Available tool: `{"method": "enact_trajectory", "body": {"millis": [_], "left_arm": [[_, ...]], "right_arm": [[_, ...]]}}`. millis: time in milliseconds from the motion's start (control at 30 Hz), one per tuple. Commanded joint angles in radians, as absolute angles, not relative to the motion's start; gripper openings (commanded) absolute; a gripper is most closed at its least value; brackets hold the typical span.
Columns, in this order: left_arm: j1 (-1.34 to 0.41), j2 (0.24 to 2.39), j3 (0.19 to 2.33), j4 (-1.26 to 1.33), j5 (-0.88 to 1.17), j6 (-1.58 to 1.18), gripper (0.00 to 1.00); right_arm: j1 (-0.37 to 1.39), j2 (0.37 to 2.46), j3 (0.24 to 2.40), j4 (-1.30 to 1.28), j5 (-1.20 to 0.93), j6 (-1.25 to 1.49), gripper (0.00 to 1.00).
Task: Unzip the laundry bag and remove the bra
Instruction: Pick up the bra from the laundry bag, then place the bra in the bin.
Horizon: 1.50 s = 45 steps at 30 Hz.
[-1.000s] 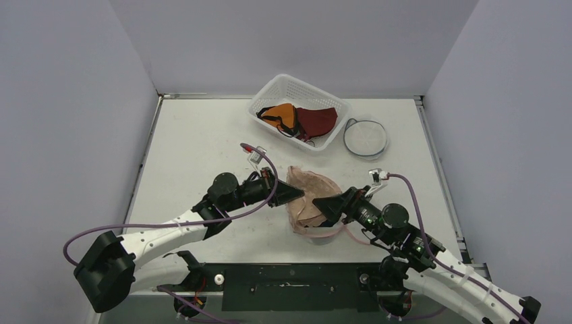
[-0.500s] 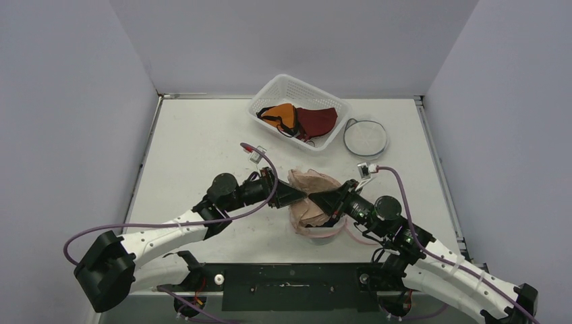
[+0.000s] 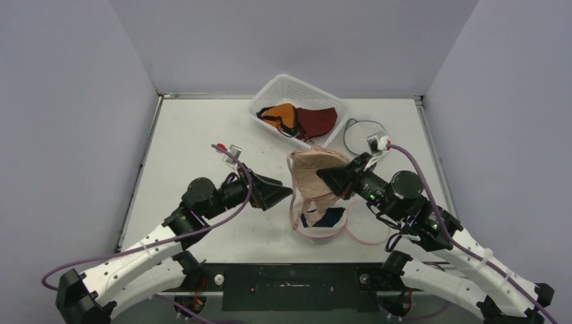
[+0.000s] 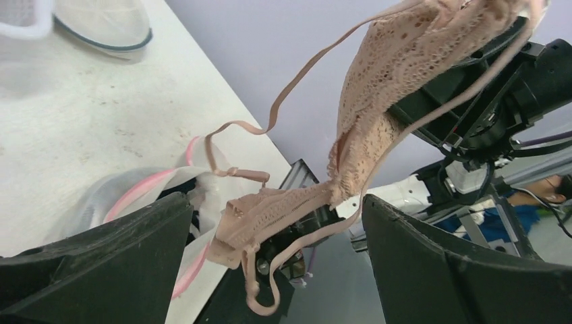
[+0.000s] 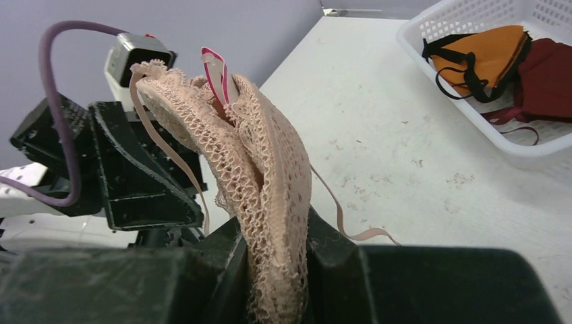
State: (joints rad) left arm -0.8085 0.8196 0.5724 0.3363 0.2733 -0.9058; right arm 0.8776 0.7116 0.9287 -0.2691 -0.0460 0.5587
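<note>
Right gripper is clamped on the lace bra, held aloft just 12 o'clock of the open laundry bag, left gripper gaping empty at its 9 o'clock; recommend a steady higher lift so the dangling straps clear the bag mouth.

Lab enclosure, plain walls, white table

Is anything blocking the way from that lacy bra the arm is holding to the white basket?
Nothing visible does. The bra, clamped in the right gripper, hangs above the table, and only bare tabletop lies between it and the basket.
</note>
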Motion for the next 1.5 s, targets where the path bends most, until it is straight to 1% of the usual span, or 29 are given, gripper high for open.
{"method": "enact_trajectory", "body": {"millis": [0, 100, 200, 267, 400, 567, 767, 833, 900, 1100, 1233, 1467], "left_arm": [[-0.800, 0.733, 0.588, 0.207, 0.172, -0.852, 0.96], [-0.798, 0.621, 0.559, 0.082, 0.045, -0.841, 0.96], [-0.795, 0.511, 0.540, -0.069, -0.114, -0.842, 0.96], [-0.794, 0.445, 0.528, -0.148, -0.222, -0.848, 0.96], [-0.793, 0.341, 0.502, -0.249, -0.341, -0.883, 0.99], [-0.793, 0.283, 0.490, -0.305, -0.373, -0.889, 1.00], [-0.793, 0.298, 0.509, -0.328, -0.390, -0.864, 1.00], [-0.793, 0.305, 0.511, -0.328, -0.389, -0.857, 1.00], [-0.793, 0.308, 0.506, -0.322, -0.389, -0.857, 1.00], [-0.793, 0.304, 0.471, -0.293, -0.397, -0.861, 1.00], [-0.793, 0.309, 0.431, -0.248, -0.394, -0.866, 1.00], [-0.792, 0.329, 0.419, -0.254, -0.400, -0.875, 1.00]], "right_arm": [[0.876, 0.745, 0.974, -0.252, 0.019, 0.493, 0.05], [0.874, 0.805, 1.025, -0.209, 0.081, 0.492, 0.05], [0.869, 0.907, 1.087, -0.174, 0.151, 0.498, 0.05], [0.855, 1.006, 1.143, -0.131, 0.163, 0.497, 0.05], [0.781, 1.184, 1.264, -0.060, 0.174, 0.546, 0.05], [0.643, 1.363, 1.324, 0.121, 0.112, 0.635, 0.05], [0.520, 1.542, 1.333, 0.402, -0.044, 0.680, 0.05], [0.483, 1.604, 1.349, 0.446, -0.083, 0.697, 0.05], [0.450, 1.678, 1.366, 0.466, -0.130, 0.731, 0.05], [0.401, 1.822, 1.364, 0.482, -0.142, 0.738, 0.05], [0.394, 1.917, 1.398, 0.444, -0.117, 0.708, 0.05], [0.367, 2.037, 1.452, 0.389, -0.095, 0.741, 0.05]]}}
